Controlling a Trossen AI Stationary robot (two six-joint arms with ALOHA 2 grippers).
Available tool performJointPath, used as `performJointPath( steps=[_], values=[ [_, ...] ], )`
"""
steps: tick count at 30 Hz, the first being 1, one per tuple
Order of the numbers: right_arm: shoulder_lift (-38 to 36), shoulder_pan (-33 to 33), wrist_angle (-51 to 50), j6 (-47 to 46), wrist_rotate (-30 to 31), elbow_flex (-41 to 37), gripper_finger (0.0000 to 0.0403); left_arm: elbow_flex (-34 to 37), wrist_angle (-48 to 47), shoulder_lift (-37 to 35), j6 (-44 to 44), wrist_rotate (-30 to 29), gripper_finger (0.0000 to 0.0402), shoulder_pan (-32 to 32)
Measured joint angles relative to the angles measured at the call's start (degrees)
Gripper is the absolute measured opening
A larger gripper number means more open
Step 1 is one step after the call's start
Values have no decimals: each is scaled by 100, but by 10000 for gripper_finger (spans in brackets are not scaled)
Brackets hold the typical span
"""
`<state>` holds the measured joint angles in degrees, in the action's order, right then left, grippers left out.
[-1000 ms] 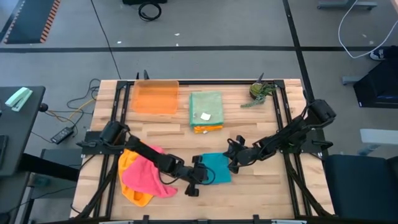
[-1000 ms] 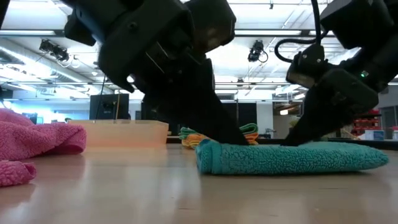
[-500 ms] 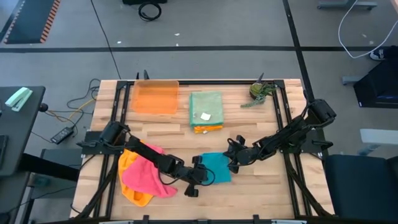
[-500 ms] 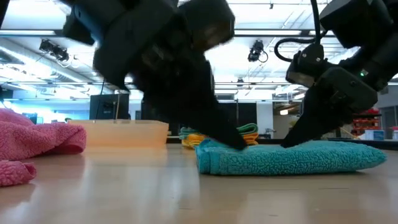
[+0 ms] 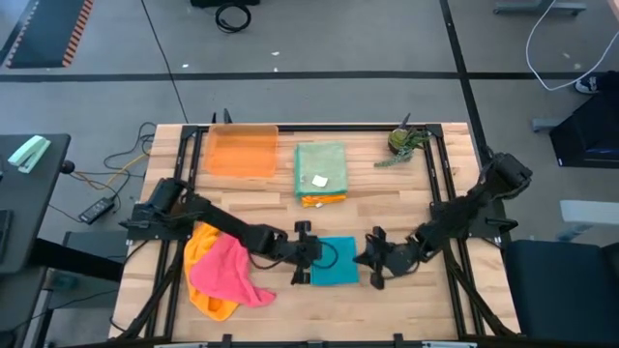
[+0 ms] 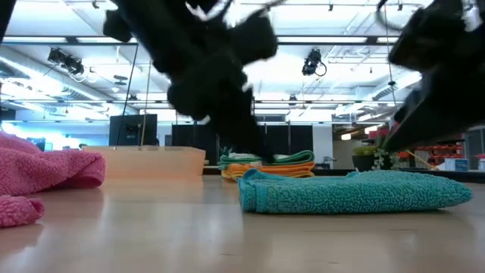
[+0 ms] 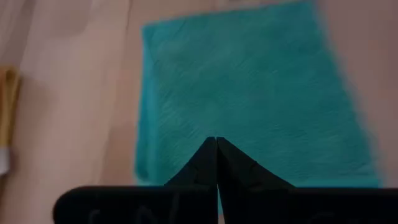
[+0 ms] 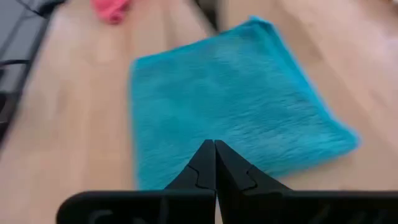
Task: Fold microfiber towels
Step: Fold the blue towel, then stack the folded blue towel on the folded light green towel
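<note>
An orange translucent tray (image 5: 242, 152) sits at the table's far edge, well beyond the left gripper (image 5: 302, 266) and to its left. A small potted plant (image 5: 403, 143) stands at the far right corner, well beyond the right gripper (image 5: 372, 261). The wooden table (image 5: 387, 203) carries a black frame (image 5: 455, 193). A black remote-like device (image 5: 98, 208) with cables (image 5: 121, 164) lies on the floor, far left of the left gripper.

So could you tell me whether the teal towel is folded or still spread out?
Folded. The teal towel lies as a compact rectangle, and the low view shows stacked layers at its edge. Neither arm holds it.
</note>
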<state>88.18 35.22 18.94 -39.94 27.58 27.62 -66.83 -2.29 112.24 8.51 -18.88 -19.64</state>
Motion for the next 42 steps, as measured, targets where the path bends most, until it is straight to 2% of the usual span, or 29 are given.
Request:
performJointPath(
  steps=[4,7,15,20,23,26,31,36,40,42],
  values=[
    [68,462,192,-192,416,6,3,9,-166,14,-21,13,10,216],
    [206,554,358,-227,498,13,3,8,-259,28,-23,142,11,301],
    [824,505,376,-305,278,223,3,278,-153,38,138,232,12,338],
    [844,460,241,-429,166,234,3,321,-167,-30,123,212,5,419],
    [712,397,231,-191,164,263,3,219,-168,-216,108,180,12,473],
    [480,294,159,46,161,293,4,151,-217,-481,212,151,43,474],
    [-9,146,58,212,103,368,12,142,-826,-1152,1274,173,103,495],
    [-686,23,-664,-656,1,364,28,237,-1800,-1748,2477,227,158,398],
    [-1226,-9,-1501,-1177,-59,295,59,734,-1584,-2021,3272,447,202,244],
    [-1455,-38,-1600,-1390,-12,110,83,1187,-805,-2052,3754,421,222,177]
  ],
)
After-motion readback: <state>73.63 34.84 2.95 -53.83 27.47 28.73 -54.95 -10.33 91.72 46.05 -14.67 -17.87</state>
